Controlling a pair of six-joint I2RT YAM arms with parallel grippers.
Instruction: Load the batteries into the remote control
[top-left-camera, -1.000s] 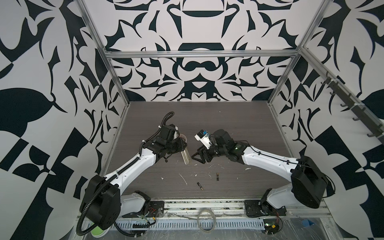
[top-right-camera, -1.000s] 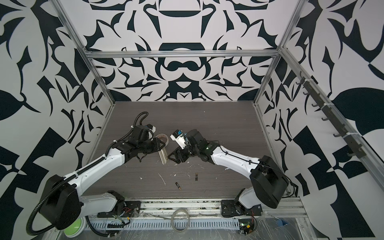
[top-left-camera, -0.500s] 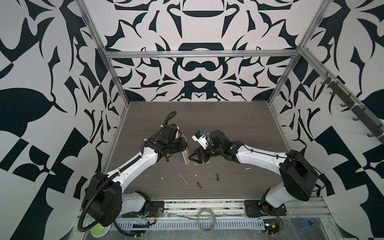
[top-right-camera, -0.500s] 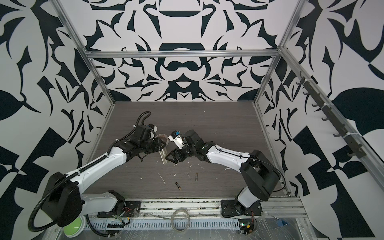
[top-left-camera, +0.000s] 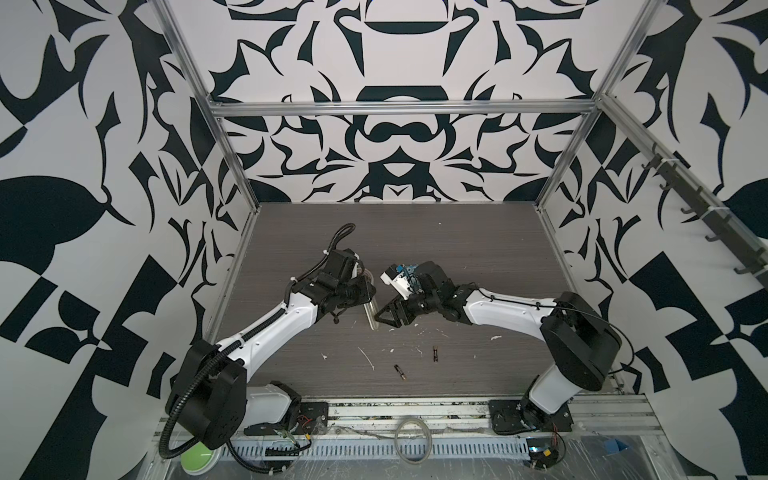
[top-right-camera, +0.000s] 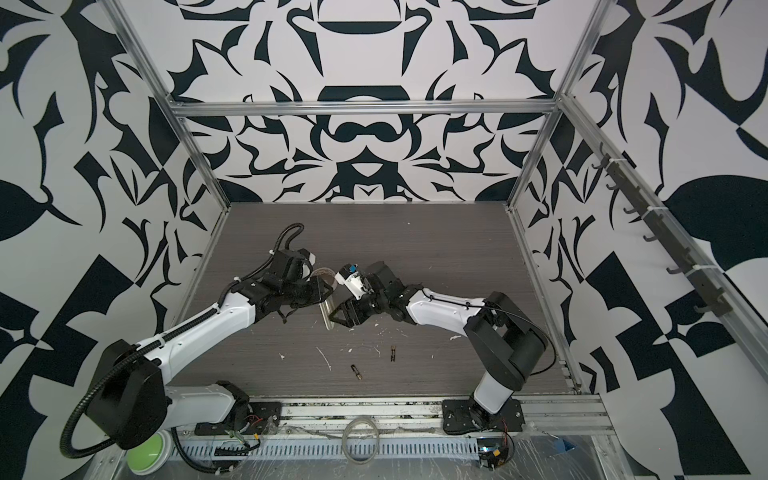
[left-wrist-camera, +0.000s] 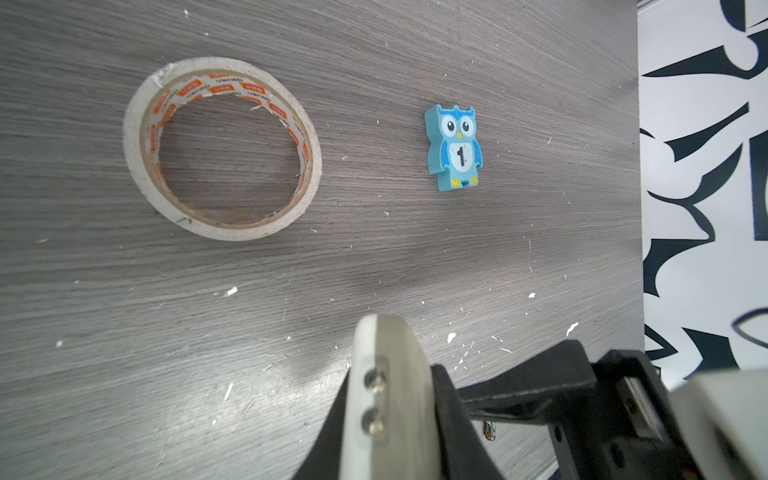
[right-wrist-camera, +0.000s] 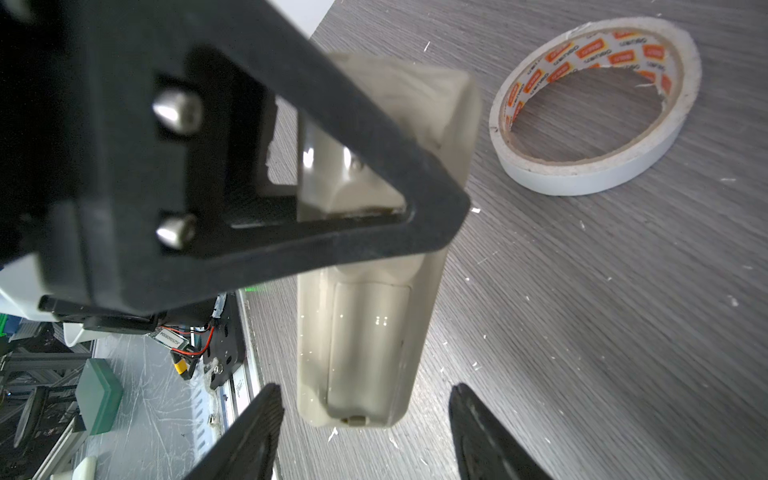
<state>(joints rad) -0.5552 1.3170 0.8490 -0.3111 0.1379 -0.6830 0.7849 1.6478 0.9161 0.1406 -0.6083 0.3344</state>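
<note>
**Surface and room.** Table (top-left-camera: 457, 249): dark grey wood grain, speckled with white scraps (top-left-camera: 368, 359). Walls (top-left-camera: 395, 137): bold black-and-white leaf pattern on three sides, edged by an aluminium frame (top-left-camera: 399, 109).

**Remote control** (top-left-camera: 371, 316). It is cream-white and held above the middle of the table, upper end gripped and lower end pointing down toward the surface. Whether the lower end touches cannot be told. In the right wrist view its back (right-wrist-camera: 365, 340) faces the camera as a smooth panel with a small catch at the lower end.

**Left gripper** (top-left-camera: 366, 298). It is clamped shut on the upper end of the remote control.

**Right gripper** (top-left-camera: 384, 319). The jaws are apart, one finger on each side of the remote's lower end (right-wrist-camera: 363, 436), with a gap on both sides and nothing gripped.

**Change from a second ago.** The right arm (top-left-camera: 507, 313) has folded inward, its gripper staying close to the remote. Its dark elbow block now sits closer to the middle. The left gripper keeps the same hold, and the batteries have not moved.

**Batteries** (top-left-camera: 401, 372). There are two, black with brass ends, lying loose near the front edge. The second battery (top-left-camera: 435, 354) lies apart from the first, to its right. Both are well clear of either gripper.

**Other items.** The tape roll (left-wrist-camera: 232, 232) lies flat and the owl figure (left-wrist-camera: 455, 147), blue and marked "1", lies face up beside it, the two not touching.

**Obstructions.** In both top views the left gripper and wrist hide most of the tape roll. In the right wrist view the left gripper's black finger (right-wrist-camera: 332, 166) covers the remote's upper end.
</note>
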